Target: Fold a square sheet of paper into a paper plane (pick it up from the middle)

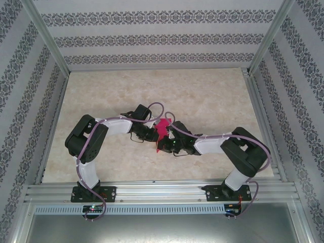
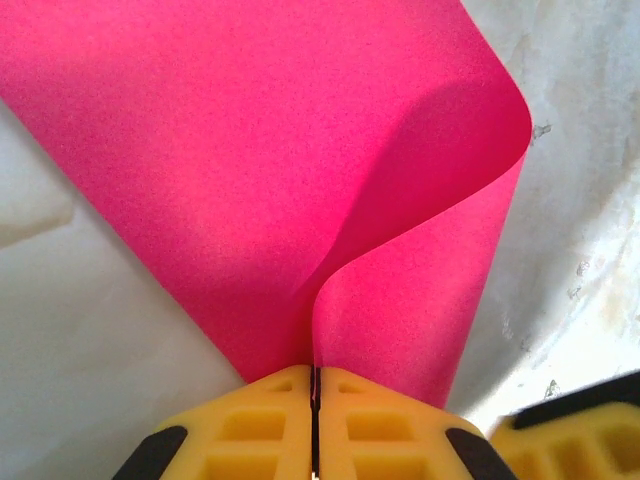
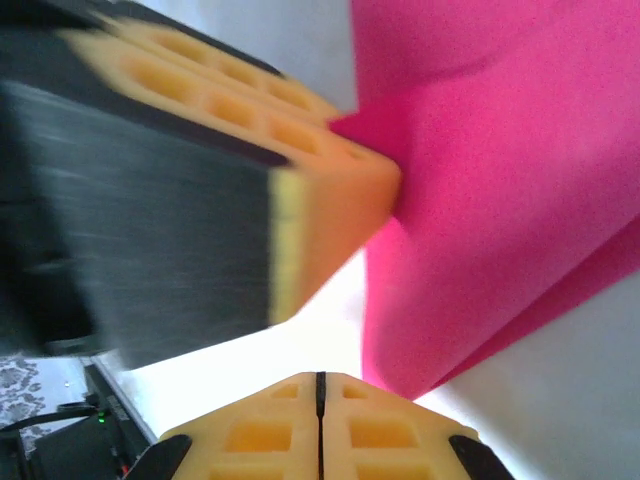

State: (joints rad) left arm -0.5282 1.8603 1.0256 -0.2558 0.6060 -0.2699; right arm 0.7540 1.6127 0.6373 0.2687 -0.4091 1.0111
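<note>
Paper first: the square sheet of paper stands up off the middle of the counter. Its lower edge is nipped in the left pincer, whose yellow jaws press tight on it, so the sheet bows over in a soft curl rather than a crease. The right pincer sits closed just beside the sheet's lower corner, and I cannot tell whether it has any paper in it; to my eye it is placed there to flatten that curl into a fold.
</note>
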